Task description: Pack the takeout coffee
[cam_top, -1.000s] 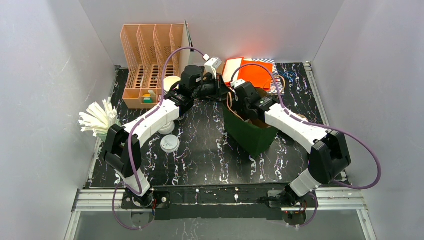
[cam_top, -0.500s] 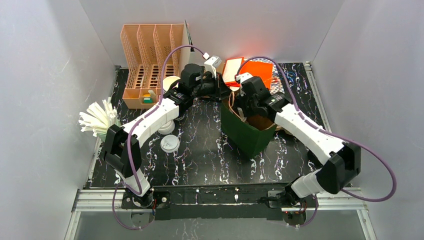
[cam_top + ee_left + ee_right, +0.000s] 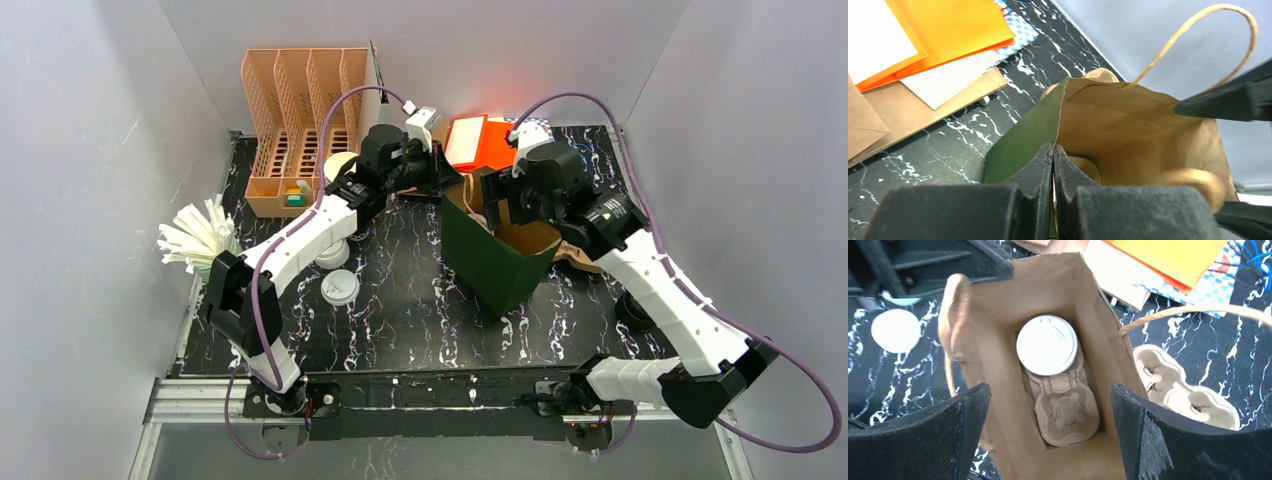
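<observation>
1. One takeout coffee (image 3: pixel 1047 345), its white lid on, stands upright at the bottom of the green paper bag (image 3: pixel 490 268). It sits in one pocket of a cardboard carrier (image 3: pixel 1064 412).
2. Left gripper (image 3: pixel 1053 156): fingers pressed together on the bag's rim, pinching the paper wall.
3. Right gripper (image 3: pixel 1048 400): hangs over the bag's mouth with fingers spread wide, gripping nothing.
4. On the black marbled table (image 3: pixel 400 300), a second carrier (image 3: pixel 1184 390) lies just beside the bag. A loose white lid (image 3: pixel 895 330) is on the other side, and orange envelopes (image 3: pixel 1168 260) lie behind.
</observation>
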`<action>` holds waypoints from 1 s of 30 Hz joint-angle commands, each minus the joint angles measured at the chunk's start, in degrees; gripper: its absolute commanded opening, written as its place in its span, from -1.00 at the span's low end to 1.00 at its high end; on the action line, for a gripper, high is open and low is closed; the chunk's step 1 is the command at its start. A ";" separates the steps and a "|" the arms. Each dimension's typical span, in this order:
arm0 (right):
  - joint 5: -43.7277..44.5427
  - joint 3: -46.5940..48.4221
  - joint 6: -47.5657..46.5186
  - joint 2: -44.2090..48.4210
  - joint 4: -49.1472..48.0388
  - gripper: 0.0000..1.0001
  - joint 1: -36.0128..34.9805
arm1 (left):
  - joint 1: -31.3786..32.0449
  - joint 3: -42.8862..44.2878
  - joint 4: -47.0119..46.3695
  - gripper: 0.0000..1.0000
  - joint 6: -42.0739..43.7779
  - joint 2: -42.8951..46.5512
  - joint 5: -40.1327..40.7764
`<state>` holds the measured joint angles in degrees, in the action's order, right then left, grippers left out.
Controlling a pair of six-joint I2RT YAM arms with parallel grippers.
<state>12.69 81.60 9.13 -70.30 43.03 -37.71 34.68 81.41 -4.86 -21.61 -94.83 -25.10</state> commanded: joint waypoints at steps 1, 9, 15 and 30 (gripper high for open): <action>0.60 5.75 0.89 1.95 1.06 0.93 0.16 | 0.13 2.81 1.01 -1.00 1.50 1.30 7.03; 3.16 9.52 -0.34 4.24 2.28 0.94 0.17 | -0.34 8.04 3.74 -1.00 9.56 -2.77 11.05; 4.81 13.21 0.90 4.31 4.78 0.94 0.18 | -1.68 8.77 1.46 -0.97 10.01 -5.00 17.84; -0.92 20.43 1.63 -0.43 6.69 0.96 0.18 | -1.89 13.41 12.59 0.09 7.66 5.30 35.18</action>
<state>14.55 99.74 10.41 -69.54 50.57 -37.71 32.84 93.10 3.60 -12.64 -99.02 0.93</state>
